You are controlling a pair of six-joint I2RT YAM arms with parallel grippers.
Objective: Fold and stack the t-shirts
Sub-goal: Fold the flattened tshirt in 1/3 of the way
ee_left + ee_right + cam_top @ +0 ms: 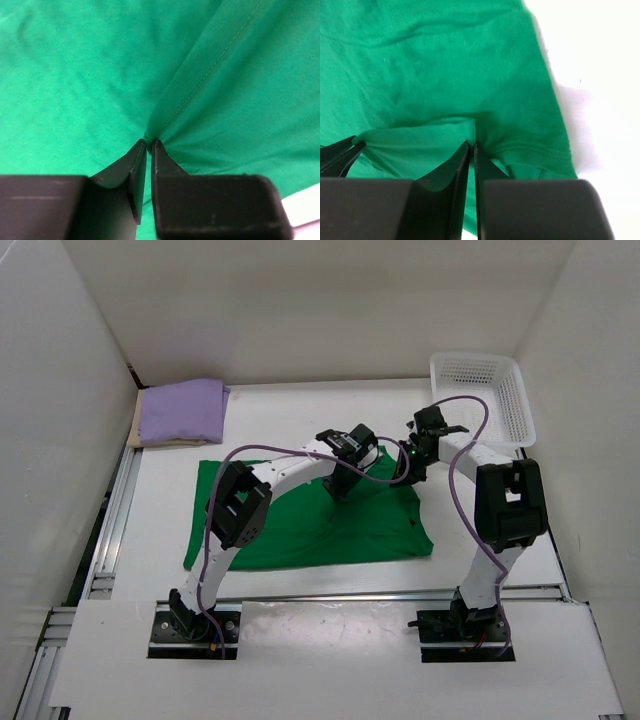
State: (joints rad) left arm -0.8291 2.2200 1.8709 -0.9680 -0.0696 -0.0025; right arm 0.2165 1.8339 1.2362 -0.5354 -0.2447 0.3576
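Observation:
The green t-shirt [300,530] lies spread across the middle of the table, with its far edge bunched up. My left gripper [341,486] [149,142] is shut on a pinched ridge of the green t-shirt [75,75] near the middle of that far edge. At the far right corner my right gripper [404,472] [471,145] is shut on a raised fold of the green t-shirt [445,60], close to a hemmed edge. A folded light purple t-shirt [182,410] rests on a tan t-shirt [158,444] at the far left.
A white lattice basket [524,405] stands at the far right, just behind the right arm. White walls enclose the table on the left, back and right. Bare white table [600,75] shows to the right of the green cloth.

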